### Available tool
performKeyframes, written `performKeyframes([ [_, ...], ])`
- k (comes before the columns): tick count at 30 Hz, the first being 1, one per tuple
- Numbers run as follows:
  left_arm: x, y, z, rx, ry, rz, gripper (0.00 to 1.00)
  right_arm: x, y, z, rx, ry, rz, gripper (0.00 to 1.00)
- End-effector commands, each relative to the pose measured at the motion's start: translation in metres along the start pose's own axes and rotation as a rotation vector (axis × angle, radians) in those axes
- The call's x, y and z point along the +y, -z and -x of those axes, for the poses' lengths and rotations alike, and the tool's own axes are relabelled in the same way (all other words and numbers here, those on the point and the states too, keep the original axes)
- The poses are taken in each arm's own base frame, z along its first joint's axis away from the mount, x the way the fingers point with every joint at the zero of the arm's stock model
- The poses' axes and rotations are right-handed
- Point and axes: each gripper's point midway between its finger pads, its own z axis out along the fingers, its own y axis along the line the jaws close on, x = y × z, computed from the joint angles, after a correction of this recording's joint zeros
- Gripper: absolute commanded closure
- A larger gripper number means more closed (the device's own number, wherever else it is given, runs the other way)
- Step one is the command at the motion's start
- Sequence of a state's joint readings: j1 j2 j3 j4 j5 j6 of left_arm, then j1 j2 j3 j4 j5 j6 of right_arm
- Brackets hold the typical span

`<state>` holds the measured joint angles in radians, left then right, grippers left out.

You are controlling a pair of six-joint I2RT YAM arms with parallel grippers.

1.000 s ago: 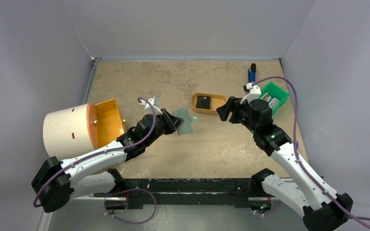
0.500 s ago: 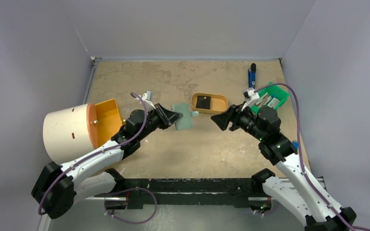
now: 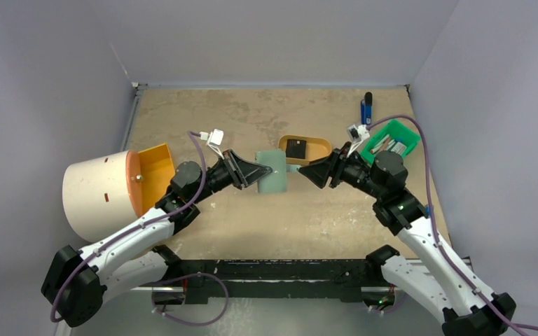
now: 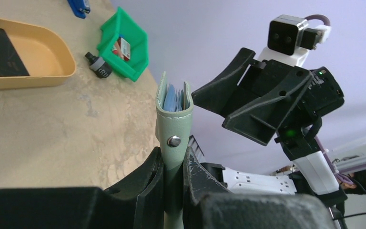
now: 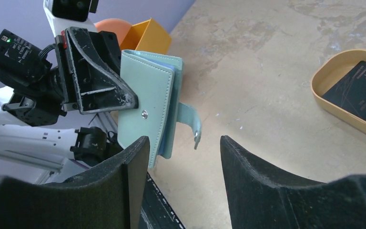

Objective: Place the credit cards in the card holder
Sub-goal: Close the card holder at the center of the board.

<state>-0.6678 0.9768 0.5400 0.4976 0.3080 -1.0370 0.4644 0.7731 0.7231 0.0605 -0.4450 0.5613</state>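
Top external view: two arms met over the middle of the table (image 3: 252, 112), with the card holder (image 3: 273, 173) between them.
The left gripper (image 3: 258, 171) was pinching the card holder by its left edge and held it up off the table. Its long side ran from near to far. Its open side, with the snap tab (image 5: 190, 121), pointed right at the right gripper (image 3: 302, 172). Blue cards (image 4: 174, 101) showed inside. The right gripper's jaws were spread wide with nothing in them, just beside the tab. A black card (image 3: 295, 148) lay in the tan tray (image 3: 319, 145) farther back.
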Motion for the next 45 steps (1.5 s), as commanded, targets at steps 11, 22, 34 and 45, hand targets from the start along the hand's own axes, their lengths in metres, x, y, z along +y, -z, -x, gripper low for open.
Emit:
performKeyframes([
  [11,-0.050,0.009,0.007,0.010,-0.071,-0.223,1.00,0.047,0.020,0.021,-0.003,0.103,0.151,0.44],
  [22,-0.047,0.009,0.012,-0.013,-0.082,-0.206,1.00,0.031,0.019,0.014,0.038,0.099,0.071,0.53],
  [34,-0.049,0.011,0.013,-0.018,-0.084,-0.214,1.00,0.033,0.012,0.013,0.044,0.048,0.101,0.63],
  [45,-0.052,0.012,0.014,-0.023,-0.083,-0.222,1.00,0.034,0.007,0.010,0.061,0.035,0.114,0.77],
])
